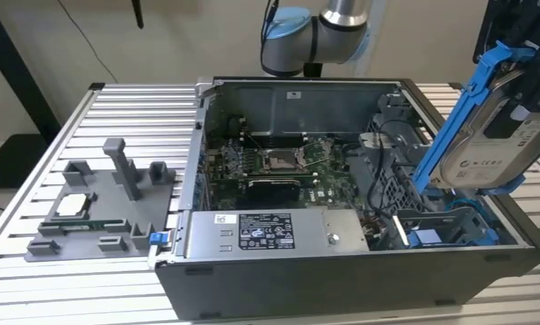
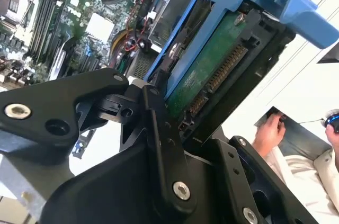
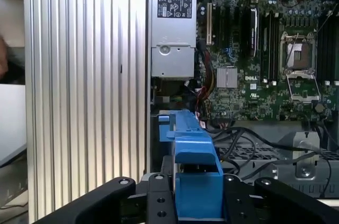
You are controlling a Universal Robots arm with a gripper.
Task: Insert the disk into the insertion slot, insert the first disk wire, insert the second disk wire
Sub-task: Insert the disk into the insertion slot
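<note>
My gripper (image 1: 526, 101) is shut on the disk (image 1: 488, 150), a silver-grey drive with a white label in a bright blue carrier (image 1: 458, 115). It holds the disk tilted steeply on end above the open computer case, at the exterior view's right. The insertion slot (image 1: 443, 227), a grey bay with blue rails, lies just below the disk's lower end. In the second wrist view the disk (image 2: 207, 70) shows its green board and connector between the black fingers (image 2: 159, 128). In the first wrist view the blue carrier (image 3: 196, 173) sits between the jaws. Loose black cables (image 3: 241, 138) lie beside the bay; I cannot tell which are the disk wires.
The grey power-supply box (image 1: 270, 233) fills the case's front, with the motherboard (image 1: 270, 162) behind it and a perforated cage (image 1: 389, 177) beside the slot. A grey fixture with small parts (image 1: 98, 203) stands on the slatted table. A person's hand (image 2: 270, 131) is beyond the disk.
</note>
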